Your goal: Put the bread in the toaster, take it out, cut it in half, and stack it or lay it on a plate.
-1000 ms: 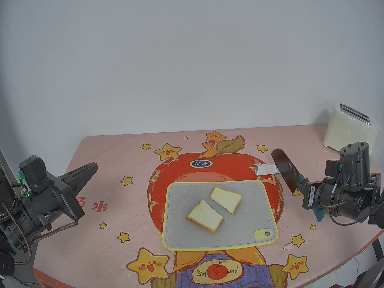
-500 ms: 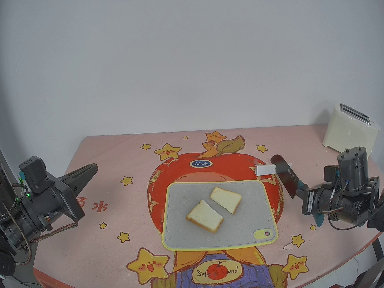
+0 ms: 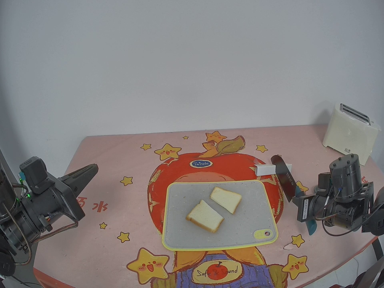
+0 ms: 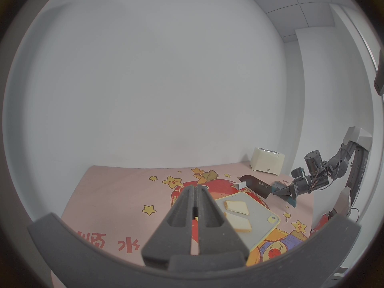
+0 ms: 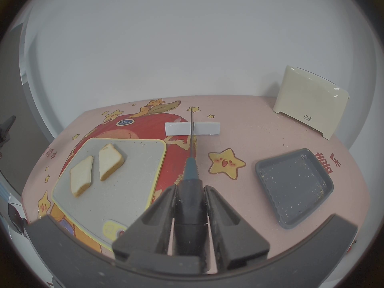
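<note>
Beside the cutting board (image 3: 248,221), with right end effector (image 5: 191,193) clamped on knife (image 3: 285,177), lower blade onto white rest (image 3: 265,169), clear of bread halves (image 3: 205,216).

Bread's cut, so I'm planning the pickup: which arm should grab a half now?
Left, probably: the left gripper is shut and empty, while the right gripper is shut on the knife.

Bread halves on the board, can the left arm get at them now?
Probably yes: the left gripper, shut and empty, hangs left of the board, and nothing stands between it and the bread halves. It must open first.
</note>
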Controlling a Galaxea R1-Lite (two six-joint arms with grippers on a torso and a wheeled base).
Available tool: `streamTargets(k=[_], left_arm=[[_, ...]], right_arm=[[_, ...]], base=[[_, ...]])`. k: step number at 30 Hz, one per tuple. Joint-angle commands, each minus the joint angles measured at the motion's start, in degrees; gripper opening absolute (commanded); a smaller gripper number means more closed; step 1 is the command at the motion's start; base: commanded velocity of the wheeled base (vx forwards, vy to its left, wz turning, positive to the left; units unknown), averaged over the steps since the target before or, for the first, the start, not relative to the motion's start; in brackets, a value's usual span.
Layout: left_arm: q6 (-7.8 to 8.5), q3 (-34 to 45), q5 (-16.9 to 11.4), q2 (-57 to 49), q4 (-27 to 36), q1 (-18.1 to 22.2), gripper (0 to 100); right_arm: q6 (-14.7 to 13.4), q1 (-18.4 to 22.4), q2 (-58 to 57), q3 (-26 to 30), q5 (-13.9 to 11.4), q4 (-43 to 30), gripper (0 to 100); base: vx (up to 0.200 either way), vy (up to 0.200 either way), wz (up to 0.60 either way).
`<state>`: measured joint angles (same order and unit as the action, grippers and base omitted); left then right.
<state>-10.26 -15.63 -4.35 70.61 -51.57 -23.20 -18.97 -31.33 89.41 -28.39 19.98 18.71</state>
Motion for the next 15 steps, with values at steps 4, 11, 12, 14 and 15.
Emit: streamTargets(k=[4,11,12,14,15], left_arm=[[0.07,1.0,-0.9,0.0,-0.2,-0.3,0],[0.24,1.1,-1.7,-0.1,-0.2,-0.4,0],[0.60,1.1,-1.8,-0.1,-0.2,-0.4,0],[1.39,1.5,-1.8,-0.1,0.0,-0.4,0],[1.83,1.8,-1.8,-0.1,-0.2,-0.4,0]], right_arm=[[0.1,0.0,0.6,0.2,0.6,-0.3,0],[0.0,-0.1,0.5,0.1,0.8,-0.3,0],[0.0,-0.1,0.6,0.1,0.8,-0.3,100],[0.0,-0.1,0.6,0.1,0.9,-0.3,100],[0.0,-0.1,0.5,0.1,1.1,-0.3,100]], base=[[0.000,0.000,0.00],[0.000,0.000,0.00],[0.000,0.000,0.00],[0.000,0.000,0.00],[0.000,0.000,0.00]])
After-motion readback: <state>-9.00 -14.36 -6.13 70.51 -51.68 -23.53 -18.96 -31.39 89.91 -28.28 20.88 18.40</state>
